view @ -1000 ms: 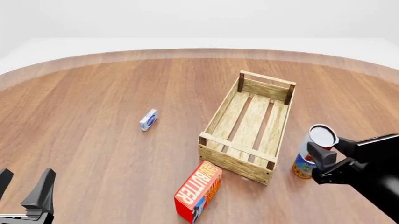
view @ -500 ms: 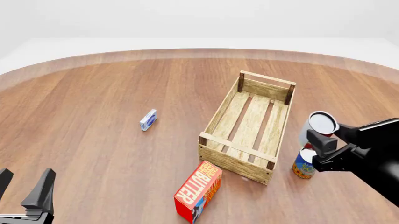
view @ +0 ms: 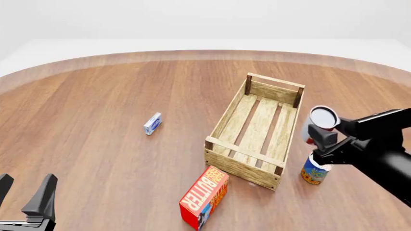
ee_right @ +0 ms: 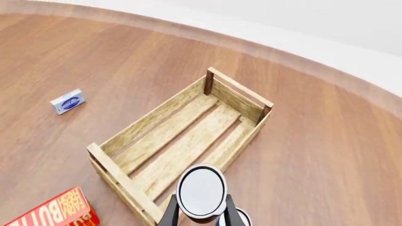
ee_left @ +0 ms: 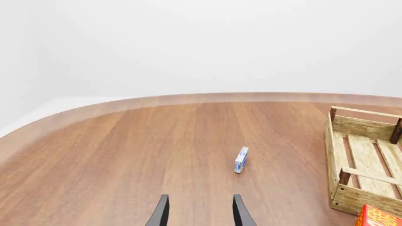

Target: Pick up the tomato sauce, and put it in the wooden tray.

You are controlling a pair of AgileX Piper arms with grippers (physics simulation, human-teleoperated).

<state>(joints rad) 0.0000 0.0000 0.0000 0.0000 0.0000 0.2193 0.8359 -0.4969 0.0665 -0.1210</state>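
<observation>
The tomato sauce [view: 322, 117], a small can with a silvery-white top and some red showing on its side, hangs in the air with my right gripper [view: 316, 134] shut on it. It is just right of the wooden tray [view: 244, 166], above that tray's right long side. In the right wrist view the tomato sauce [ee_right: 201, 190] sits between the fingers of my right gripper [ee_right: 199, 217], over the near right corner of the wooden tray [ee_right: 154, 115]. My left gripper [view: 26, 202] is open and holds nothing at the front left, far from both; its view shows the left gripper [ee_left: 199, 214] with parted fingers and the wooden tray [ee_left: 361, 200].
A blue-and-orange can [view: 314, 172] stands on the table right of the tray, below the held can. A red butter box [view: 204, 197] lies in front of the tray's near end. A small blue-and-white box [view: 153, 123] lies to the tray's left.
My right gripper has risen and moved left with the tomato sauce, away from the blue-and-orange can and towards the tray's right side. The left arm has not moved.
</observation>
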